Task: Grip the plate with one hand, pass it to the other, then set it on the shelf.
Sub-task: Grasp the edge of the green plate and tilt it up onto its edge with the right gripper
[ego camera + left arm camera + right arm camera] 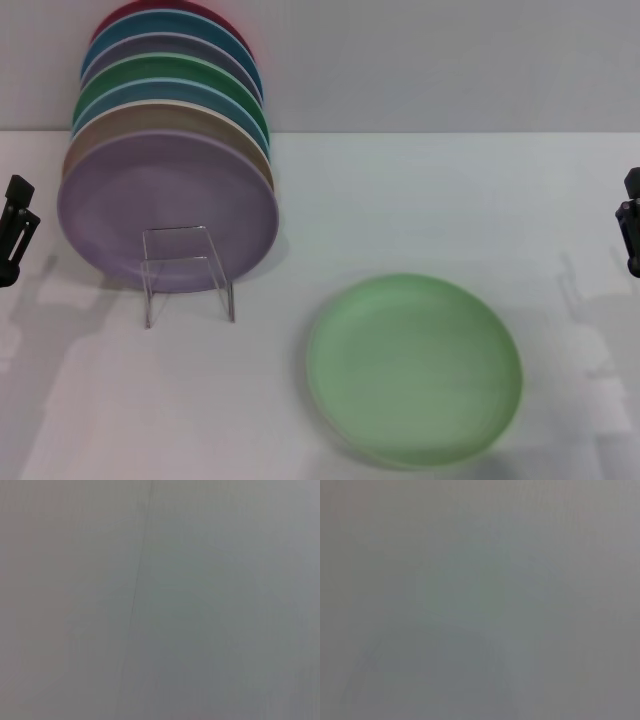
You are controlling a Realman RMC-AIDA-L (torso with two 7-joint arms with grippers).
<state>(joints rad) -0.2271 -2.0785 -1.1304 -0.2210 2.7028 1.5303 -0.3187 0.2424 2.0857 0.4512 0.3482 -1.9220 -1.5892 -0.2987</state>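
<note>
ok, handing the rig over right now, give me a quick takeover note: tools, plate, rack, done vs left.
Left tool: parked at the left edge of the head view, holding nothing.
Right tool: parked at the right edge, holding nothing.
Mint-green plate: flat on the table, front right, untouched.
Clear rack: back left, holding a row of plates stood on edge, with a lilac plate at the front.
Done: nothing.
Left: right tool grips the plate, passes it to the left, left sets it on the rack.

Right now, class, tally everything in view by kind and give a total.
Clear shelf: 1
Standing plates on it: 7
Mint-green plate lying flat: 1
Pincers: 2, the left pincer and the right pincer
Total: 11
</note>
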